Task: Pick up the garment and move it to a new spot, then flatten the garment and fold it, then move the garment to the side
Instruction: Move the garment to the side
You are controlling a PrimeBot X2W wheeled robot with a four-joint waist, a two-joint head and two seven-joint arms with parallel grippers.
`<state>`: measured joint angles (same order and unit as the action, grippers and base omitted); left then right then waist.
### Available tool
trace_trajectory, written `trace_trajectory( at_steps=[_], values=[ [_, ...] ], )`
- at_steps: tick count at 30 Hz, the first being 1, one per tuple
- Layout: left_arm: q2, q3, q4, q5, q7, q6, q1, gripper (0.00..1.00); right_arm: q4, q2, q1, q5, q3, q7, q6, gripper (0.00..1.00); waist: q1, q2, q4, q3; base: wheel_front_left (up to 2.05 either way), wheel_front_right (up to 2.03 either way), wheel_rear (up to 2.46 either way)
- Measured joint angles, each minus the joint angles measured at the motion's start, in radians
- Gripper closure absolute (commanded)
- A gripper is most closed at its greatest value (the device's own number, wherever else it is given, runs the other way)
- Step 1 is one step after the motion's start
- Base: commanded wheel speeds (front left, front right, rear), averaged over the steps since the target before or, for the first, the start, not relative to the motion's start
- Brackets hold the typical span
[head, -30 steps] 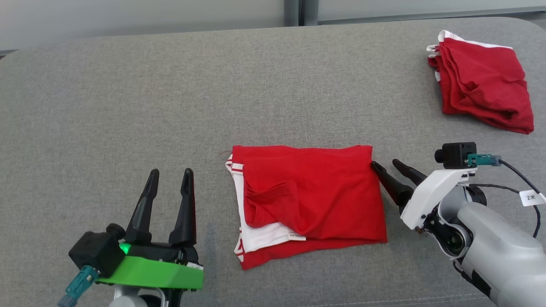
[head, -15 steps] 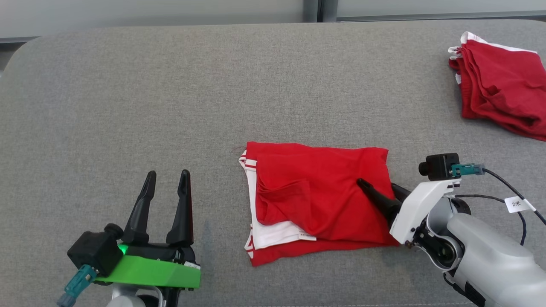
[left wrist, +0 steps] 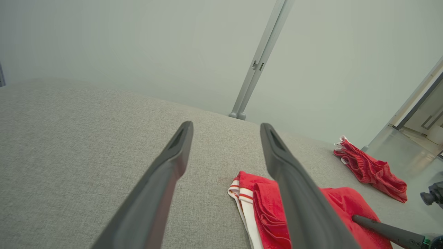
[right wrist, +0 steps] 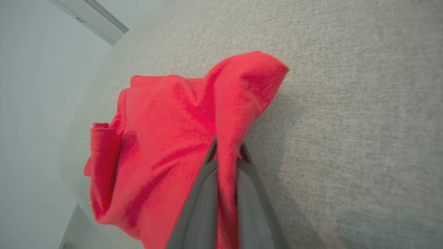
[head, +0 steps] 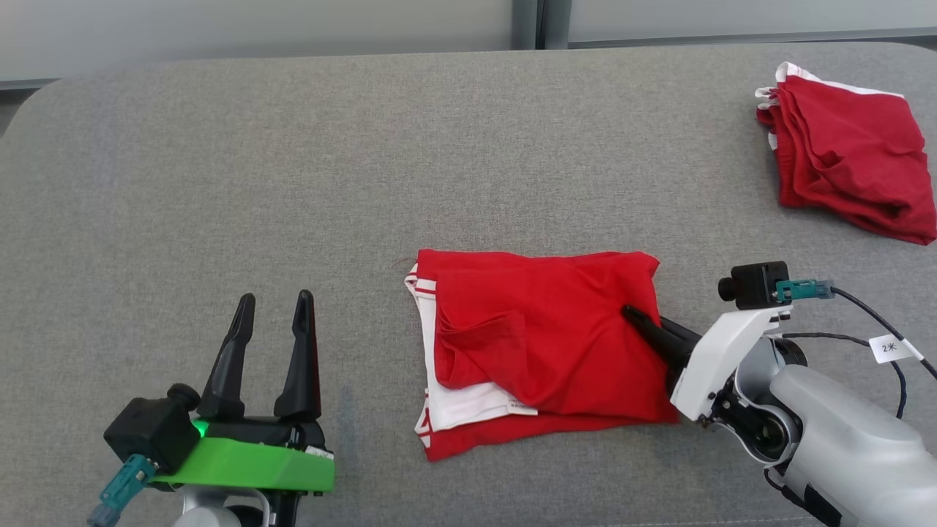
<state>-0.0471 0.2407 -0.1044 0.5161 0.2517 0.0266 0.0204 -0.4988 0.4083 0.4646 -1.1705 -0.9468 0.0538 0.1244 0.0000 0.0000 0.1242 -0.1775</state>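
Right fingers [head: 648, 329], open a second ago, now pinch the garment's [head: 542, 337] right edge. Left fingers [head: 300, 351] stand spread to its left. Moving it aside can probably begin.

Head cam: high, looks down on grey surface [head: 219, 183]; wrist cams low, R closest; all share garment [head: 542, 337].

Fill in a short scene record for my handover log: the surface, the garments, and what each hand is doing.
surface: grey fabric, rounded corners
folded garment: red with white trim, lying folded near the middle
second garment: red bundle with white trim at the far right, apart from the first
right hand: shut on the folded garment, cloth from its right side pinched between the fingers
left hand: open, holding nothing, to the left of the folded garment and clear of it
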Motion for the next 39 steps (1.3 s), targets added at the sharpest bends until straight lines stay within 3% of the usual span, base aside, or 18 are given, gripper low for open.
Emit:
trace_trajectory(
  at_steps=[4, 15, 31, 39],
  values=[
    [0.000, -0.008, 0.001, 0.000, 0.000, 0.000, 0.001, 0.00, 0.010, 0.016, 0.012, 0.003, -0.015, -0.002, 0.000, 1.00, 0.0000, 0.0000, -0.011, 0.011, 0.00, 0.00, 0.00],
    [0.000, -0.005, 0.001, 0.000, 0.000, 0.000, 0.001, 0.00, 0.013, 0.160, 0.132, 0.058, -0.008, -0.039, 0.000, 1.00, 0.0000, 0.0000, -0.035, 0.026, 0.00, 0.00, 0.00],
    [0.000, -0.010, -0.003, 0.001, 0.000, 0.005, 0.002, 0.00, 0.039, 0.241, 0.308, 0.088, 0.029, -0.106, 0.000, 1.00, 0.0000, 0.0000, -0.048, 0.025, 0.00, 0.00, 0.00],
    [0.000, -0.011, -0.006, 0.001, 0.000, 0.006, 0.002, 0.00, 0.032, 0.270, 0.418, 0.088, 0.050, -0.188, -0.022, 1.00, 0.0000, 0.0000, -0.058, 0.018, 0.00, 0.00, 0.00]
  ],
)
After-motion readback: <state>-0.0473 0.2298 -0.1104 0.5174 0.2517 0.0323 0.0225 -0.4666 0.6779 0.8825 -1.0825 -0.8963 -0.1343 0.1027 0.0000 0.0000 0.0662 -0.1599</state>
